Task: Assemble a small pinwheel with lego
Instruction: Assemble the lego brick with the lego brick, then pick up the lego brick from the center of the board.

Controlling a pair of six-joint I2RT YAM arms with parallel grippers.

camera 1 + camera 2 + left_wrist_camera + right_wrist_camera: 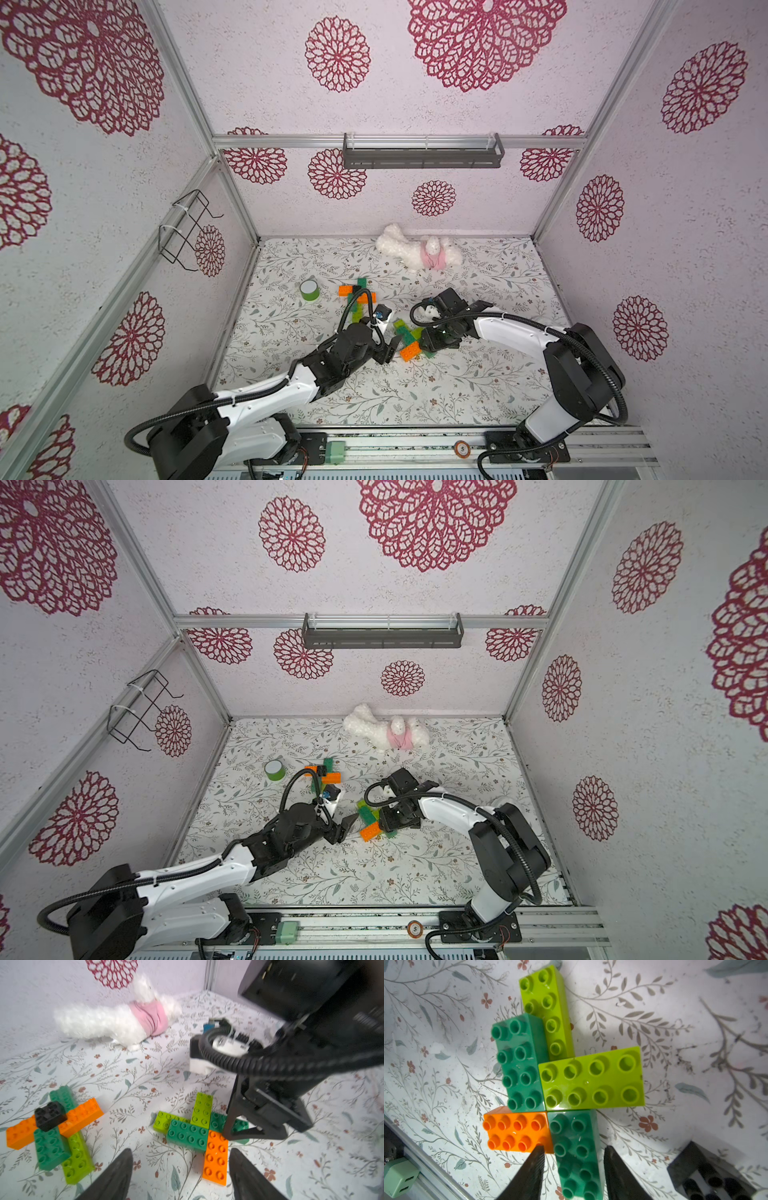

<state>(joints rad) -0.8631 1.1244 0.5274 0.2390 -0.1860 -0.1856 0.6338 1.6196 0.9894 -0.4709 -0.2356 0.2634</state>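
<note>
Lego [409, 340] pinwheel lies mid-table between both claws. Right gripper [574, 1148] straddles its dark green brick [578, 1167], jaws half apart; whether they pinch is unclear. Left gripper [180, 1153] gapes empty, just left of the orange brick [216, 1155]. Arms partly mask it in both top views. Only the right wrist view catches a loose black brick [708, 1174], cropped.

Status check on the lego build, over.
Left gripper open, empty. Right gripper straddles dark green brick, grip unclear. Pinwheel lacks black cap. Nothing in the way.

Bright, even light — left wrist view motion-blurred.
</note>
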